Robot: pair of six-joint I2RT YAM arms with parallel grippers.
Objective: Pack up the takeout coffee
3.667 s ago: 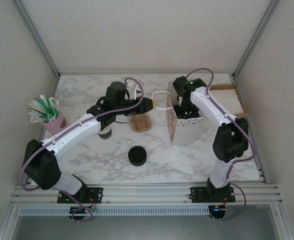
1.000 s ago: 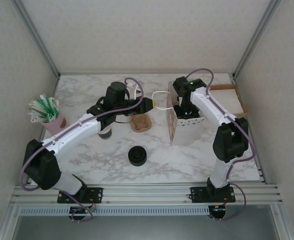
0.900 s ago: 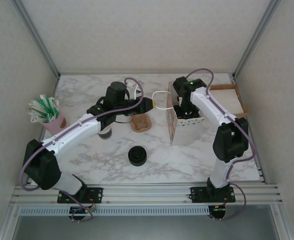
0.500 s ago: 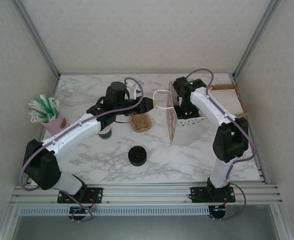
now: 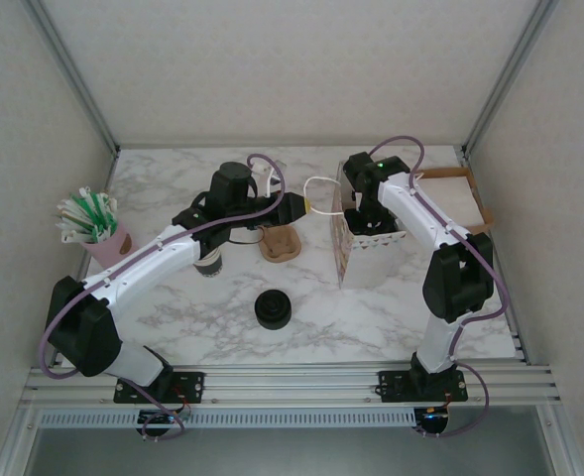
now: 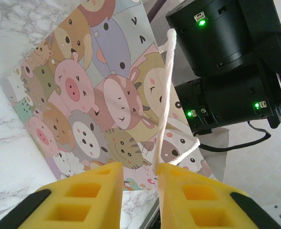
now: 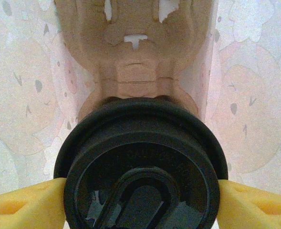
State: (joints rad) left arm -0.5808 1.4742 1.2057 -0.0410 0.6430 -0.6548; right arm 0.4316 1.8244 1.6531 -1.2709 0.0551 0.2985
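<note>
Left gripper point(image 6: 139, 179) just eased apart, handle point(image 6: 165, 95) loose between its pads point(image 6: 188, 191). At its 3 o'clock, right gripper point(image 7: 141, 191) flanks the coffee point(image 7: 140, 157) inside the bag point(image 6: 83, 95); can't tell if it's gripping. Packing looks nearly done.

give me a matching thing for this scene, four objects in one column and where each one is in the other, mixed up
Things
1. takeout coffee
2. bag handle
3. pile of lids
4. cup of straws

Places
A. at the left edge of the table
B. between the yellow fingers of the left gripper
C. inside the cartoon bag, between the fingers of the right gripper
D. on the table's near middle, closer to the arm bases than the bag

Pairs: 1-C, 2-B, 3-D, 4-A
</note>
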